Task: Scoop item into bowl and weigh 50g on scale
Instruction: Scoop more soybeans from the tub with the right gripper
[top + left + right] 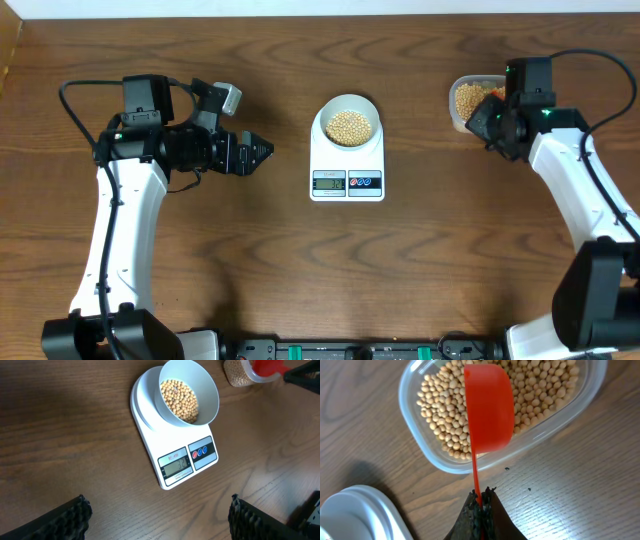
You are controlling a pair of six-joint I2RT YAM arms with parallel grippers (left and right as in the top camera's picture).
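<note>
While the right gripper [480, 504] clamps tight on the handle of the red scoop [489, 407], hanging over the beans [440, 405] in the clear tub [412, 435] at the overhead view's upper right, the left gripper [262, 152] gapes wide and empty at the left, and the bean-filled bowl [347, 102] sits mid-frame on the scale [347, 186].

Scale [147, 430], LCD display [178, 465]: dark digits showing, reading 32. Small printed line above display: illegible. Nothing else legible.

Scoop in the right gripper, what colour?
Bright red-orange scoop; it shows best in the right wrist view.
</note>
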